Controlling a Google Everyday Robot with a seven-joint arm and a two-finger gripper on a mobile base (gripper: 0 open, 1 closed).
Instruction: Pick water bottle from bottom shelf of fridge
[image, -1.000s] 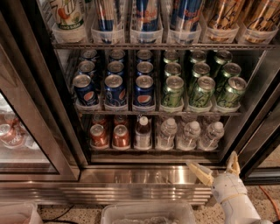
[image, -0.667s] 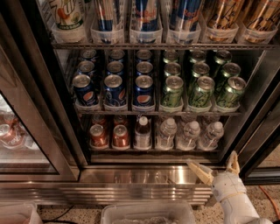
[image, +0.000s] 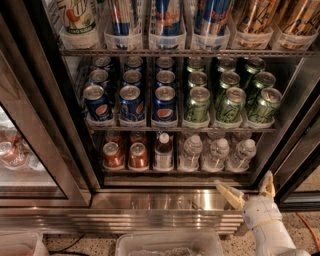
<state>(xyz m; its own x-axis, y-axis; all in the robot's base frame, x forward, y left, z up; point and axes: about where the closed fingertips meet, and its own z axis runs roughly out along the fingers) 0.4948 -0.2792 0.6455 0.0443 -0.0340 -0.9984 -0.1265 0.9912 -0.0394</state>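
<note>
The fridge (image: 45, 115) stands open before me, with a dark frame and a shiny steel base. Its bottom shelf (image: 175, 170) holds two red-orange cans (image: 113, 154) at the left, a white-capped bottle with dark contents (image: 163, 151), then three clear water bottles with white caps (image: 191, 151), (image: 217, 153), (image: 242, 154). My white gripper (image: 247, 189) is open and empty. It sits below and just in front of the shelf, under the rightmost water bottle, touching nothing.
The rack above holds blue cans (image: 132, 102) and green cans (image: 229, 104). Tall cans (image: 167, 17) fill the top rack. A glass door (image: 25, 155) closes the left side. A clear bin (image: 170, 245) sits on the floor in front of the steel base.
</note>
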